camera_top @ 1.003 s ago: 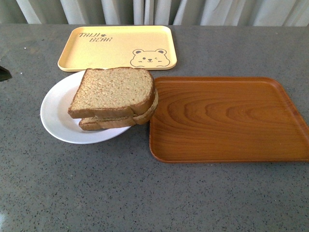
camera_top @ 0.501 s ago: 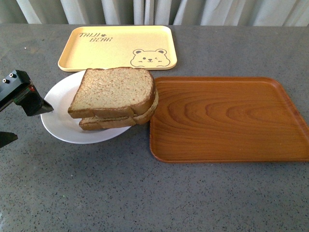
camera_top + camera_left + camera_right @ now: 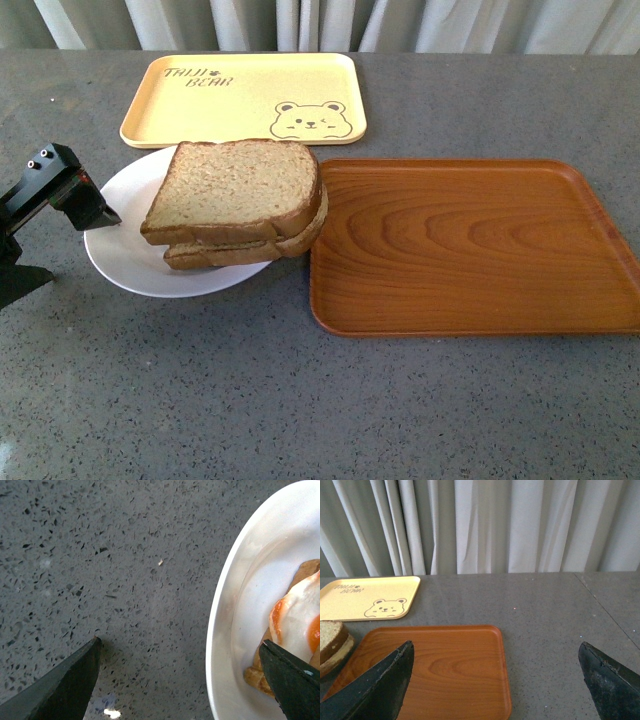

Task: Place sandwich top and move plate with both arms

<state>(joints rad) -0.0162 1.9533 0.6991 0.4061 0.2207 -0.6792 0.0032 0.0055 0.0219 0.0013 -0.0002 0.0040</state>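
The sandwich top (image 3: 235,185) lies flat on a lower slice (image 3: 225,254), stacked roughly square but twisted a little so the lower slice's edge peeks out at the near side. The stack sits on the right half of the plate (image 3: 120,240), which rests on the grey speckled table (image 3: 300,400). The stack's right edge hangs over the left rim of the wooden tray (image 3: 470,245), and whether plate and tray touch there is hidden by the bread. A yellow tray (image 3: 240,95) with a bear face lies behind the plate, its near edge just beside the plate's far rim. The left gripper (image 3: 82,248) is at the plate's left edge, spread wide and holding nothing. In the left wrist view one finger (image 3: 292,685) is over the inside of the plate, close to a fried egg (image 3: 300,620) showing between the slices, while the other (image 3: 65,685) is over bare table, so the plate's rim runs between them. Whether either finger touches the plate cannot be told. The right gripper (image 3: 492,685) is out of the front view. Its own camera shows it wide apart and empty, raised above the table and looking across the wooden tray toward the yellow tray and a pale curtain (image 3: 485,525).
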